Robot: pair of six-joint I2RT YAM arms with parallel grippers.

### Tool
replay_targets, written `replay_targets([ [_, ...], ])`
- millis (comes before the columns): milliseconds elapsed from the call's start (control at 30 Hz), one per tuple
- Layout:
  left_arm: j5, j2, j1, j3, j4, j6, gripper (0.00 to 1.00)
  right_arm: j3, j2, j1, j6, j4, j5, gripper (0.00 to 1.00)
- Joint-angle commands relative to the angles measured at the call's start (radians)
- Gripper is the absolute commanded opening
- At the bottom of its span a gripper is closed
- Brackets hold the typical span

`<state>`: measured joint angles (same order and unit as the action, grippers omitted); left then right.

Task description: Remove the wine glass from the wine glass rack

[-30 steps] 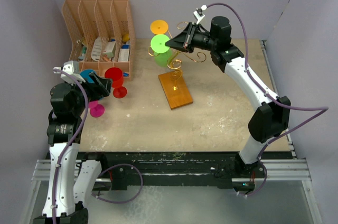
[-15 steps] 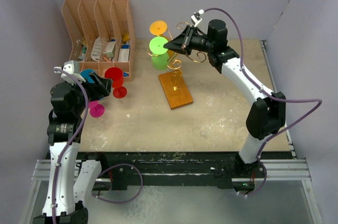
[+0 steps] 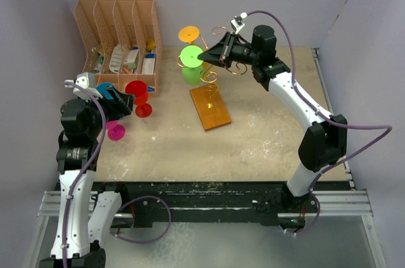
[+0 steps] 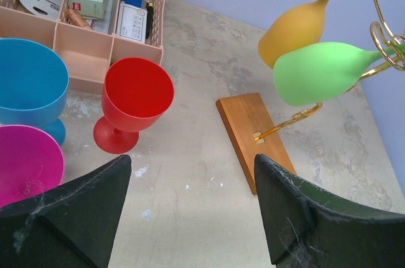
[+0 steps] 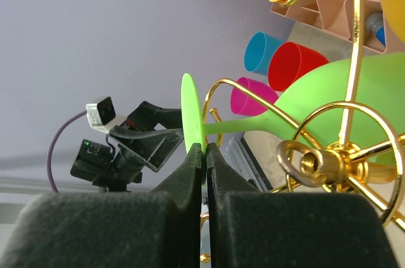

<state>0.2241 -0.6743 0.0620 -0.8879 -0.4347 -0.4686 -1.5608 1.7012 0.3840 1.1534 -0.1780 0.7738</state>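
Right gripper (image 3: 204, 57) is reaching in at the top of the wine glass rack (image 3: 211, 107). Its fingers are pressing together on the thin edge of the green wine glass (image 3: 192, 55) foot disc; the right wrist view shows the disc rim nipped between both tips.

The glass is hanging from a gold scroll arm on the rack. Its long axis is roughly upright, with the foot on top at the scroll and the bowl hanging down below it.

- Glass: opaque lime green, matte, probably plastic.
- An orange glass (image 3: 190, 32) is hanging just beside it on the rack.

Left gripper (image 3: 123, 105) is hovering well away from the rack with its fingers spread and holding nothing, so the right arm is far nearer.

Judgement: the stem must slide out along the scroll opening, and a tilted pull could snag the wire.
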Motion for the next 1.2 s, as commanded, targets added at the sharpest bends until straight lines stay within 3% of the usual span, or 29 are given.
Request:
replay_targets([
  [0,0.011,0.003,-0.005,-0.003,0.037,0.002,0.82,-0.002,-0.067,-0.004,-0.009,-0.042,0.019,0.0],
  [1167,0.01,0.001,-0.007,-0.002,0.036,0.002,0.82,0.041,-0.286,0.001,-0.174,0.123,0.18,0.0],
])
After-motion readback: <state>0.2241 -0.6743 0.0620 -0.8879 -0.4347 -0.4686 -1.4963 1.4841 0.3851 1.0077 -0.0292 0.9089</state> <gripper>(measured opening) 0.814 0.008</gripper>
